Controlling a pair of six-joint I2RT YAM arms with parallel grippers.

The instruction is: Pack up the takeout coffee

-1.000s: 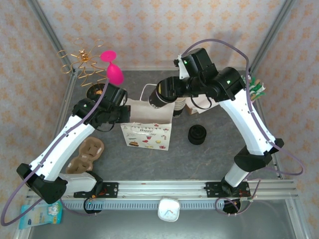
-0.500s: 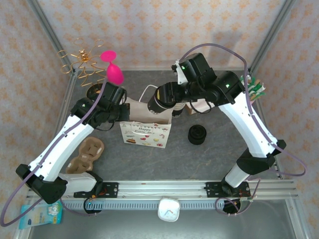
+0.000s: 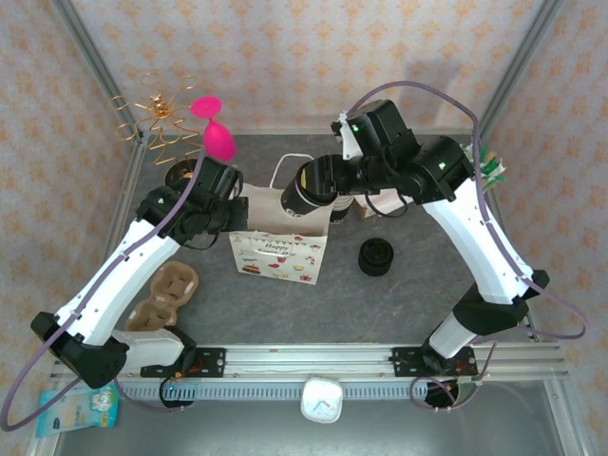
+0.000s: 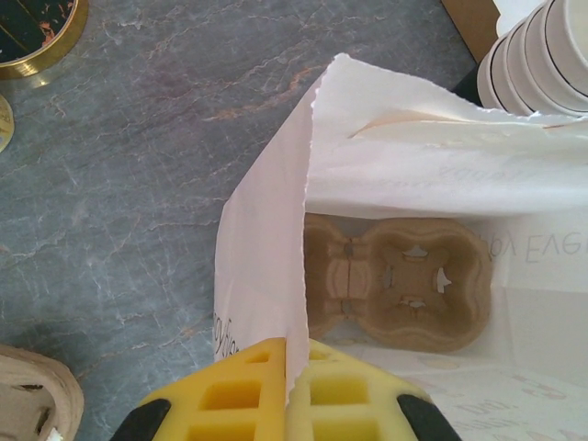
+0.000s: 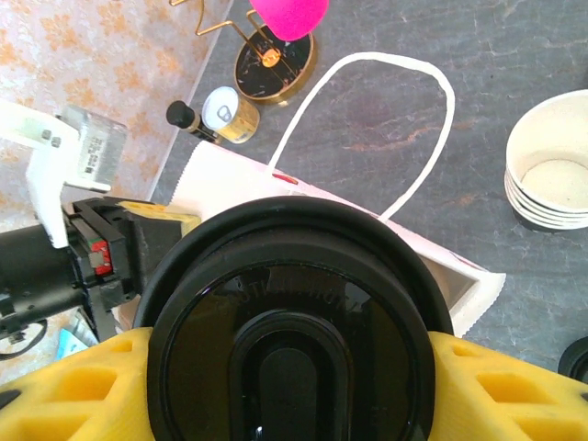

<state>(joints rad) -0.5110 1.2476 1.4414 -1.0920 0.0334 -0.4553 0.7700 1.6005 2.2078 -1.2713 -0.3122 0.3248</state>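
The right gripper (image 5: 294, 381) is gripping the coffee (image 5: 289, 266), tilted, over the bag's (image 4: 266, 211) 1 o'clock rim; the left gripper (image 4: 287, 400) is pinching its 9 o'clock edge, a carrier (image 4: 395, 280) lying inside.

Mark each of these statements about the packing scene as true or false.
1. The left end effector pinches the bag at its rim. True.
2. The right end effector is empty. False: it grips the lidded coffee.
3. A carrier lies inside the bag. True.
4. The coffee sits in the carrier. False: it is held over the bag, and the carrier's slots are empty.
5. The lids are in the bag. False: they stand on the table, right of the bag.
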